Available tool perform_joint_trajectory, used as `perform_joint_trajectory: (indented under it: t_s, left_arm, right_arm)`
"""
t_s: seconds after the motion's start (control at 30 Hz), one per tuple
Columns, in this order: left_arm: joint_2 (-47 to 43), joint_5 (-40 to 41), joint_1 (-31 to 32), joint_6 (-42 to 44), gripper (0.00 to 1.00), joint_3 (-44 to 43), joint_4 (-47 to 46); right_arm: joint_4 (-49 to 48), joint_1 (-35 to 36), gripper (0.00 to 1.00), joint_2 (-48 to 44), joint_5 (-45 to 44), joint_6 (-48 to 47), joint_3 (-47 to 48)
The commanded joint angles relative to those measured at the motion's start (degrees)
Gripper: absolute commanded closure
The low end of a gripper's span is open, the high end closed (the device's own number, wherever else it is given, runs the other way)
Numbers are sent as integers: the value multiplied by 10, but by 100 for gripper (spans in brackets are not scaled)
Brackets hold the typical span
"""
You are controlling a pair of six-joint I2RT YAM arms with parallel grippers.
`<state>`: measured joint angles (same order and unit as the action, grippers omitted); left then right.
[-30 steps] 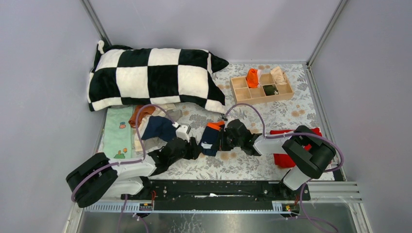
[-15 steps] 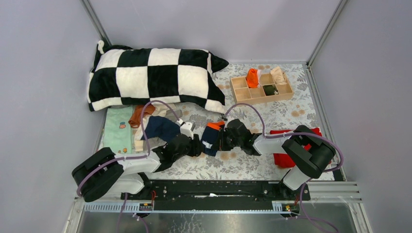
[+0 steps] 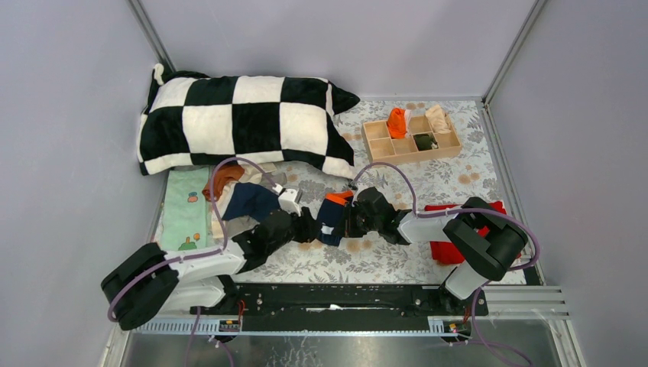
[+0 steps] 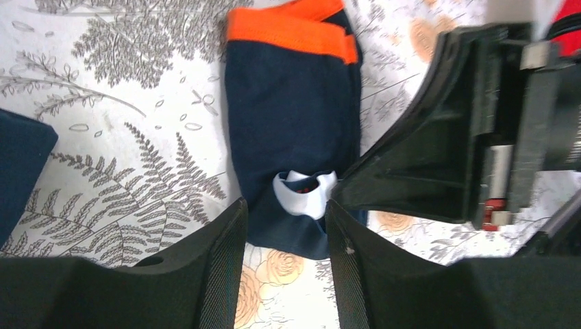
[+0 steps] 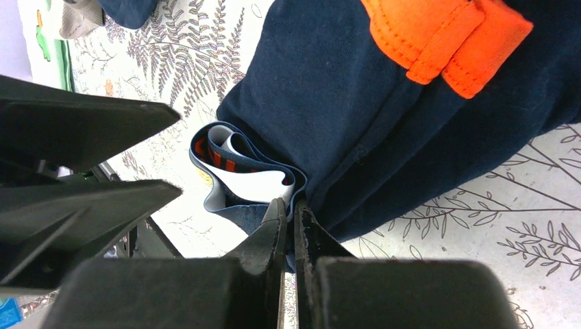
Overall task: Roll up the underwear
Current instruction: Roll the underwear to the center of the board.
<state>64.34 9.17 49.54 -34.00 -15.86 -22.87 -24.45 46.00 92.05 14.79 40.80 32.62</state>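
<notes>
Navy underwear with an orange waistband lies folded lengthways on the floral cloth between the two arms. My right gripper comes in from the right and is shut on the underwear's near edge, beside a curled fold showing a white lining. My left gripper comes in from the left, open. In the left wrist view the underwear's bottom hem and white fold sit between the left gripper's fingertips, which stand apart on either side.
A black-and-white checked pillow lies at the back left. A wooden divided box at the back right holds rolled pieces. More underwear is piled on the left beside a green cloth. A red cloth lies under the right arm.
My left arm has risen a little, keeping its fingers by the navy underwear's hem, with the jaws slightly narrower. The right gripper has kept its hold and not moved.
</notes>
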Motion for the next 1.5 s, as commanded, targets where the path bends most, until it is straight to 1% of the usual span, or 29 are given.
perform_joint_trajectory:
  t_s: [0.0, 0.13, 0.23, 0.33, 0.4, 0.5, 0.57, 0.6, 0.63, 0.67, 0.7, 0.77, 0.87, 1.03, 1.13, 1.17, 1.27, 1.3, 1.4, 1.47]
  left_arm:
    - [47, -2, -7, 10, 50, 2, -36]
    - [90, -6, -9, 12, 52, -14, -52]
    - [116, -8, -10, 12, 55, -27, -55]
    - [132, -6, -11, 12, 69, -38, -46]
    - [140, -4, -12, 10, 74, -43, -34]
    - [151, -1, -13, 8, 87, -48, -20]
    - [161, 4, -13, 6, 96, -56, 3]
    - [166, 6, -12, 4, 100, -58, 9]
    - [171, 8, -12, 2, 100, -60, 13]
    - [176, 9, -12, 0, 100, -60, 15]
    - [181, 9, -12, -2, 100, -60, 15]
    - [191, 10, -12, -7, 100, -60, 15]
    - [205, 10, -12, -13, 100, -63, 18]
    - [213, 16, -13, -16, 100, -69, 25]
    - [216, 16, -13, -16, 100, -73, 29]
    - [216, 16, -12, -16, 100, -73, 29]
    - [217, 11, -13, -18, 100, -75, 29]
    - [218, 9, -13, -18, 100, -76, 28]
    - [225, 0, -13, -18, 100, -80, 28]
    - [229, -6, -13, -18, 100, -83, 27]
  right_arm:
    - [51, 2, 100, 18, 25, -13, 5]
    - [50, 3, 100, 19, 27, -13, 6]
    - [50, 2, 100, 20, 29, -12, 5]
    - [51, 3, 100, 19, 28, -13, 4]
    - [50, 3, 100, 17, 27, -12, 4]
    - [52, 3, 96, 14, 24, -13, 4]
    - [51, 3, 89, 9, 19, -15, 5]
    - [50, 3, 83, 5, 16, -15, 4]
    - [49, 3, 77, 0, 13, -16, 4]
    - [47, 2, 68, -10, 10, -18, 2]
    - [44, 2, 61, -20, 5, -20, 1]
    - [40, 3, 53, -46, -8, -23, -3]
    - [34, 3, 45, -96, -28, -39, -7]
    - [38, 3, 41, -195, -87, -81, -24]
    - [35, 3, 40, -244, -118, -160, -46]
    - [17, 3, 40, -259, -128, -195, -60]
    - [-93, 3, 41, -285, -104, -381, -120]
    - [-105, 4, 42, -288, -86, -454, -124]
    - [-54, 5, 41, -285, -25, -666, -98]
    - [-41, 12, 41, -287, 9, -777, -94]
